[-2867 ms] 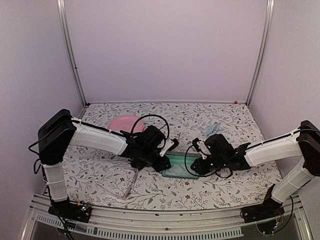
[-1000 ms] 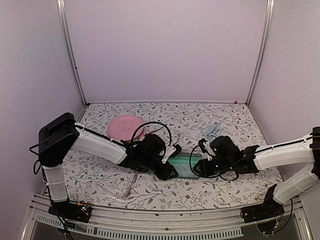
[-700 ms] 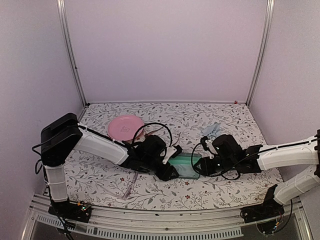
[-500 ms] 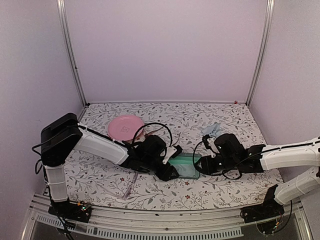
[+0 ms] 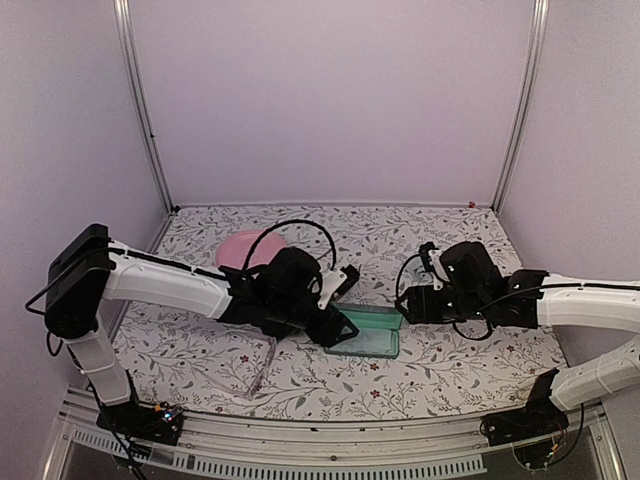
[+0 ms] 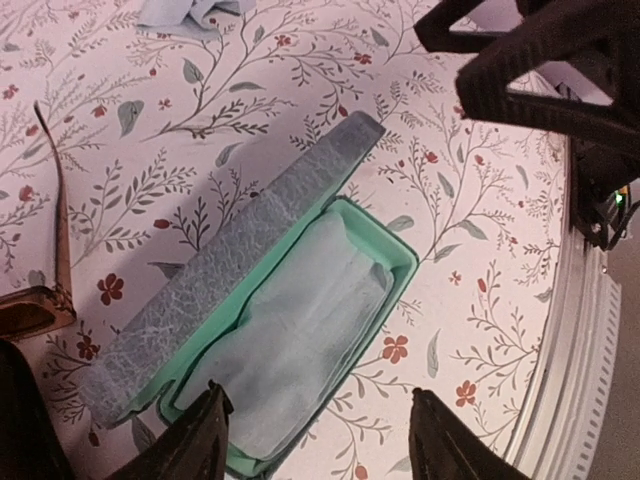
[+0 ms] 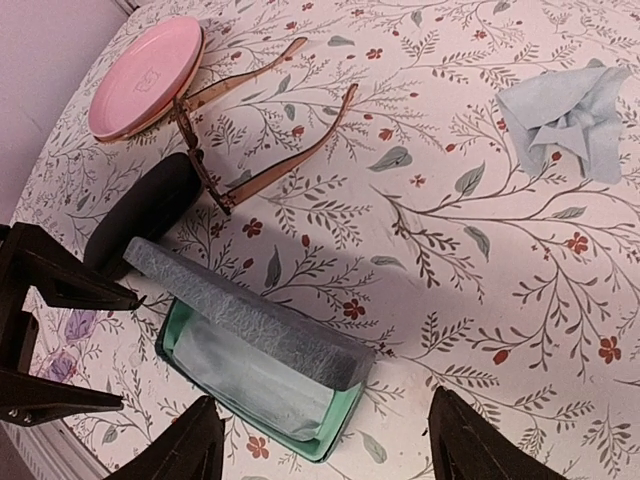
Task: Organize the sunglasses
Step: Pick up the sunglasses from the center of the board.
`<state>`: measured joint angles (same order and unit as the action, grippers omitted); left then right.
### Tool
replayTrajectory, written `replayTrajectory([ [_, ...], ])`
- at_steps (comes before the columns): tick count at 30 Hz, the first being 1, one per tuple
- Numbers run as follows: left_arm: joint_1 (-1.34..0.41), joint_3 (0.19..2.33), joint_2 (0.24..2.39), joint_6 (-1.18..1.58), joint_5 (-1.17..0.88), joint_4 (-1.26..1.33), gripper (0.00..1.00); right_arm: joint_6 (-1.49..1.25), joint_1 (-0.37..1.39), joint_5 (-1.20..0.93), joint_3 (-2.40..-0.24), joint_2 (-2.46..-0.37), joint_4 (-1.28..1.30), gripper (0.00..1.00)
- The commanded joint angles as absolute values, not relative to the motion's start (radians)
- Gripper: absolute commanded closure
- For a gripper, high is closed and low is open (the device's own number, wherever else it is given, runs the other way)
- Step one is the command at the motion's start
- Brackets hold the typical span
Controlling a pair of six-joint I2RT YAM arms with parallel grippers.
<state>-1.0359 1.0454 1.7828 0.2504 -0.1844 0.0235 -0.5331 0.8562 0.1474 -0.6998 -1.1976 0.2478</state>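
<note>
Both my tools gape wide, empty: left tool (image 6: 315,405) over open case (image 6: 230,270), right tool (image 7: 320,410) off its right. Brown sunglasses (image 7: 205,175) lie on surface just beyond case, plate side, arms unfolded pointing right. My left tool nearer.

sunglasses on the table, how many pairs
2. The reddish-brown thin-armed pair lies beside the pink round dish; the pale transparent-framed pair lies nearer the front, left of the open green-lined case. Others may be hidden.
</note>
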Motion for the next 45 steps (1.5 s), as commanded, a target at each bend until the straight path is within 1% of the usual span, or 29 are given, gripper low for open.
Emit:
replayTrajectory([
  [1, -1.039, 1.015, 1.714, 0.228, -0.146, 0.002, 0.34, -0.498, 0.819, 0.192, -0.766, -1.195, 0.318, 0.27],
  [5, -1.018, 0.998, 1.660, 0.217, -0.105, -0.003, 0.31, -0.457, 0.779, 0.147, -0.805, -1.227, 0.321, 0.26],
  [13, -0.919, 0.981, 1.619, 0.222, -0.123, -0.003, 0.29, -0.273, 0.772, 0.009, -0.845, -1.367, 0.301, 0.23],
  [19, -0.822, 0.954, 1.596, 0.253, -0.159, -0.014, 0.28, -0.224, 0.772, -0.041, -0.863, -1.362, 0.278, 0.21],
  [22, -0.788, 0.938, 1.580, 0.256, -0.154, -0.053, 0.27, -0.217, 0.773, -0.073, -0.868, -1.345, 0.270, 0.20],
  [25, -0.787, 0.925, 1.552, 0.256, -0.095, -0.148, 0.26, -0.213, 0.772, -0.095, -0.865, -1.336, 0.266, 0.19],
  [31, -0.816, 0.825, 1.393, 0.339, -0.024, -0.303, 0.26, -0.224, 0.774, -0.096, -0.856, -1.343, 0.254, 0.18],
  [32, -0.826, 0.806, 1.366, 0.357, -0.014, -0.325, 0.27, -0.223, 0.773, -0.098, -0.857, -1.347, 0.250, 0.18],
  [35, -0.865, 0.752, 1.305, 0.408, -0.017, -0.367, 0.35, -0.219, 0.774, -0.115, -0.859, -1.359, 0.229, 0.18],
  [37, -0.893, 0.727, 1.282, 0.447, -0.025, -0.387, 0.39, -0.218, 0.773, -0.126, -0.860, -1.370, 0.216, 0.18],
  [40, -0.931, 0.707, 1.272, 0.486, -0.026, -0.425, 0.42, -0.219, 0.777, -0.139, -0.854, -1.378, 0.201, 0.18],
  [45, -0.968, 0.684, 1.282, 0.515, -0.053, -0.438, 0.51, -0.233, 0.782, -0.147, -0.842, -1.382, 0.180, 0.18],
])
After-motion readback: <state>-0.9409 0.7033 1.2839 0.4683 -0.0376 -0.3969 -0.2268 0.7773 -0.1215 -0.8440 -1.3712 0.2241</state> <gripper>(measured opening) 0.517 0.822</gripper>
